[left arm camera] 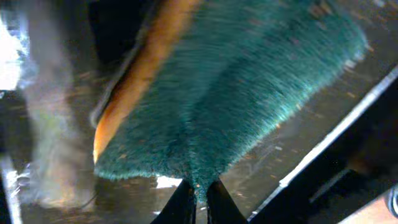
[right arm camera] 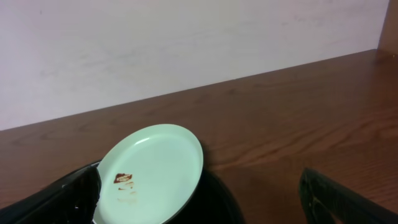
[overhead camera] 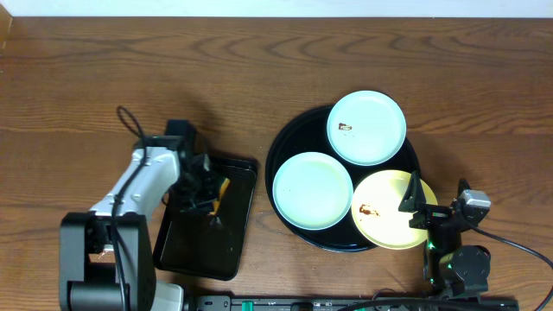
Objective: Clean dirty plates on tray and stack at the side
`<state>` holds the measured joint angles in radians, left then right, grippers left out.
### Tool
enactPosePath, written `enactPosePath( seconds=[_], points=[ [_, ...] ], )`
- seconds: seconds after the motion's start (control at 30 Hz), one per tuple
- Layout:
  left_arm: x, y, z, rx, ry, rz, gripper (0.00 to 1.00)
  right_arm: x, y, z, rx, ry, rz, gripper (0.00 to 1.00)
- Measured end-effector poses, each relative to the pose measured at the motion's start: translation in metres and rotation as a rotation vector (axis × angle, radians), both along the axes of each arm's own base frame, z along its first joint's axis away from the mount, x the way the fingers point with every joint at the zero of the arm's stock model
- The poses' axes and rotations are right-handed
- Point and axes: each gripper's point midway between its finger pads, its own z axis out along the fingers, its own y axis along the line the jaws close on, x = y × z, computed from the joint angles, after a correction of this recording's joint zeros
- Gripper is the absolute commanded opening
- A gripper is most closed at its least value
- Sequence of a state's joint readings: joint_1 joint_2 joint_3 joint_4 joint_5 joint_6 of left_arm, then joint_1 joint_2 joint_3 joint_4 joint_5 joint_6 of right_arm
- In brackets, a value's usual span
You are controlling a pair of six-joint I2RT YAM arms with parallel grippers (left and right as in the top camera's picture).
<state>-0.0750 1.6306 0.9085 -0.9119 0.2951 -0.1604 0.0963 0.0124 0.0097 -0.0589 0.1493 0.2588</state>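
L claw (left arm camera: 199, 198) tips pinched together; R claw (overhead camera: 418, 207) spread wide.

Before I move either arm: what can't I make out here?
- Left wrist: the sponge fills the blurred view, hiding what lies beneath.
- Right wrist: only the far blue plate shows; the others are out of frame.
- Overhead: the right gripper covers part of the yellow plate; contact unclear.

A dark brown wood-grain table (overhead camera: 86, 78) fills the scene, its grain running left to right, with a soft sheen under even light. Along its far edge stands a plain pale wall (right arm camera: 186, 43), faintly pinkish and bare, which meets the tabletop in a straight line.
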Motion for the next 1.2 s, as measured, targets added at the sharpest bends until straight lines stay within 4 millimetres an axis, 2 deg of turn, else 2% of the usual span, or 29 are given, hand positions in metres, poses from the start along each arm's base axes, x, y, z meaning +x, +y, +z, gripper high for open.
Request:
enactPosePath(
  seconds=[0.1, 0.13, 0.17, 0.2, 0.27, 0.33, 0.57, 0.8, 1.07, 1.2],
  points=[
    [-0.002, -0.015, 0.0, -0.016, -0.006, -0.054, 0.11, 0.0, 0.0, 0.0, 0.0, 0.0, 0.0, 0.99],
    [-0.002, -0.022, 0.001, -0.026, -0.012, -0.071, 0.16, 0.0, 0.0, 0.0, 0.0, 0.0, 0.0, 0.99],
    [-0.002, -0.027, 0.001, -0.036, -0.017, -0.083, 0.32, 0.0, 0.0, 0.0, 0.0, 0.0, 0.0, 0.99],
    [-0.001, -0.032, 0.001, -0.045, -0.024, -0.088, 0.42, 0.0, 0.0, 0.0, 0.0, 0.0, 0.0, 0.99],
    [0.002, -0.041, 0.001, -0.063, -0.04, -0.098, 0.51, 0.0, 0.0, 0.0, 0.0, 0.0, 0.0, 0.99],
    [0.005, -0.046, 0.001, -0.075, -0.055, -0.095, 0.66, 0.0, 0.0, 0.0, 0.0, 0.0, 0.0, 0.99],
    [0.018, -0.049, 0.001, -0.088, -0.112, -0.102, 0.68, 0.0, 0.0, 0.0, 0.0, 0.0, 0.0, 0.99],
    [0.011, -0.051, 0.003, -0.096, -0.116, -0.209, 0.66, 0.0, 0.0, 0.0, 0.0, 0.0, 0.0, 0.99],
    [0.01, -0.064, 0.031, -0.123, -0.242, -0.347, 0.72, 0.0, 0.0, 0.0, 0.0, 0.0, 0.0, 0.99],
    [0.013, -0.06, 0.038, -0.093, -0.288, -0.381, 0.77, 0.0, 0.0, 0.0, 0.0, 0.0, 0.0, 0.99]
  ],
)
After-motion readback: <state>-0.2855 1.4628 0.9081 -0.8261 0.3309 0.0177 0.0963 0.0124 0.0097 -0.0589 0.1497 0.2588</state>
